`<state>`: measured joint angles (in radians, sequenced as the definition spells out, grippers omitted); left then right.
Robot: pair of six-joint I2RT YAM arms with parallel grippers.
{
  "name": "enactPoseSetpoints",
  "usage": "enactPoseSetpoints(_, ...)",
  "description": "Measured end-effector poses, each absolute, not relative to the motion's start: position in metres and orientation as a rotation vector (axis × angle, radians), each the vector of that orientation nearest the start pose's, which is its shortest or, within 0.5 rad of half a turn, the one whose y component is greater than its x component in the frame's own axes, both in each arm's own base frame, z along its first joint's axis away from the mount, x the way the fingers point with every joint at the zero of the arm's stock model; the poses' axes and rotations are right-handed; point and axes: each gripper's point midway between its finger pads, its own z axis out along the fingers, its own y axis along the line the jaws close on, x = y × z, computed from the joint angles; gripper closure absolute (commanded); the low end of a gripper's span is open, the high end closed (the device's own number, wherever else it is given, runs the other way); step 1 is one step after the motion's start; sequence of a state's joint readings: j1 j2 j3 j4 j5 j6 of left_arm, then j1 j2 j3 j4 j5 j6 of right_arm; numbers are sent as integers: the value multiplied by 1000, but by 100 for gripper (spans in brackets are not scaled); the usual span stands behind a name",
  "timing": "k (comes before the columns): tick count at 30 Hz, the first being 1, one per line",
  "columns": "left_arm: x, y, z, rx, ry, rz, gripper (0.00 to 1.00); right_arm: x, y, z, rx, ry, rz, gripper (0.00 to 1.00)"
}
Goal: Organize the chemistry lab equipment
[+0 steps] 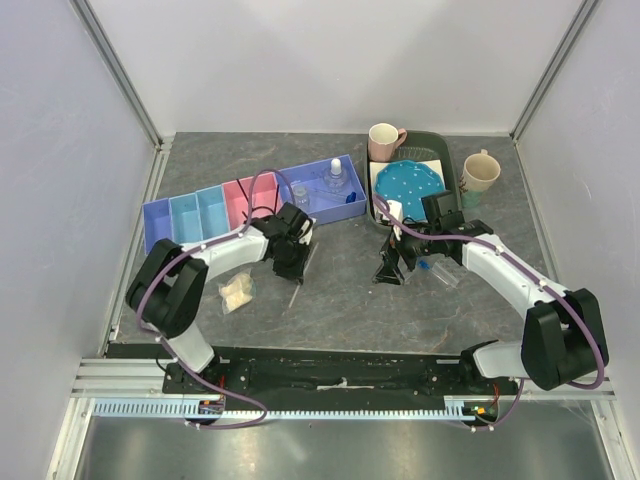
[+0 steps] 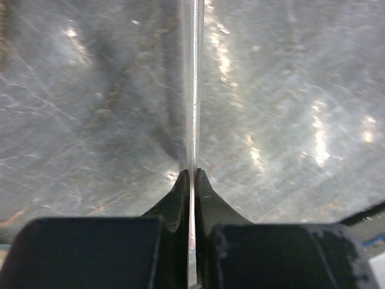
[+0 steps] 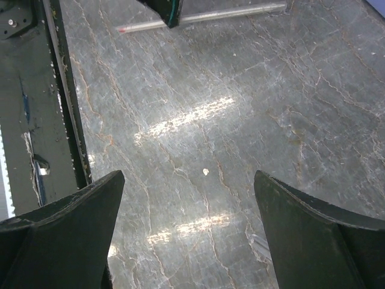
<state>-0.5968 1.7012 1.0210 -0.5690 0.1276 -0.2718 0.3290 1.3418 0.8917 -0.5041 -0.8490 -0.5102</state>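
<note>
Here, slim glassy rod (image 2: 194,90) between left fingers (image 2: 180,194)

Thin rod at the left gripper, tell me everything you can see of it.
The thin rod looks like clear glass, straight and slim, with a reddish tip at one end. It lies low along the gray table, apparently flat on it. The jaws of the left gripper are shut on it partway along.

No legible text, labels, or numbers
</note>
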Motion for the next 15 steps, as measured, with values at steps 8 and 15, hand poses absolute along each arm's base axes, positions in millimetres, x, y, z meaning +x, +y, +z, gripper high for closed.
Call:
enactPoseSetpoints(8, 248, -248, 56, 397, 2676, -713, 98, 238, 218, 130, -1096, 1999, 1090, 3)
enactPoseSetpoints(15, 268, -279, 101, 268, 2490, -923, 98, 260, 246, 155, -751, 2063, 1341, 7)
